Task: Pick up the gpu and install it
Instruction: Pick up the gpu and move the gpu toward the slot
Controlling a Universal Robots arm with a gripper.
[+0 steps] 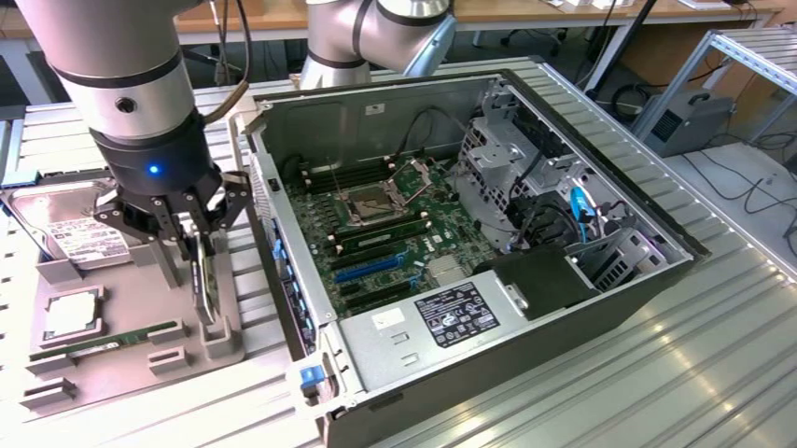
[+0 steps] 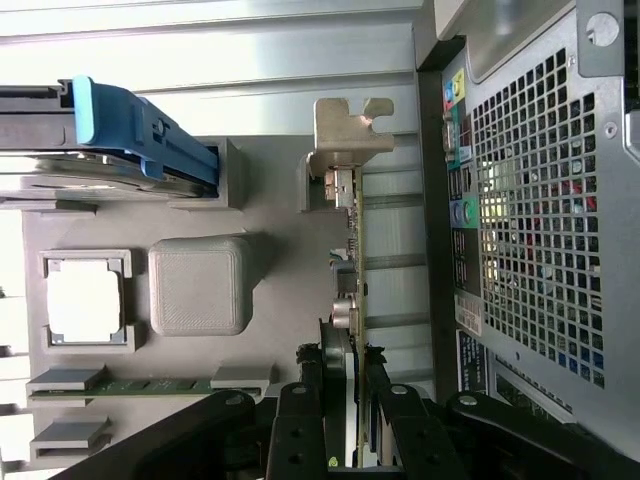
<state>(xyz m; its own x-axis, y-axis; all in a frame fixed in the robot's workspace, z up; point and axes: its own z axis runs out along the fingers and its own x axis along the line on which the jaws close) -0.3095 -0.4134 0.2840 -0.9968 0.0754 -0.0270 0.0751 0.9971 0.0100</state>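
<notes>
Computer case (image 1: 498, 233) lies open on the surface (image 1: 697, 373); beside it, grey holder tray (image 1: 125, 369) carries the gpu (image 1: 205, 289) upright on edge at its case-side edge, the tool (image 1: 200, 245) half-closed, clamping both its faces

We log: gpu (image 2: 347, 315) green with silvery edge; hand (image 2: 350, 425) black; holder tray (image 2: 270, 210) grey; drive rail (image 2: 140, 130) blue.
</notes>
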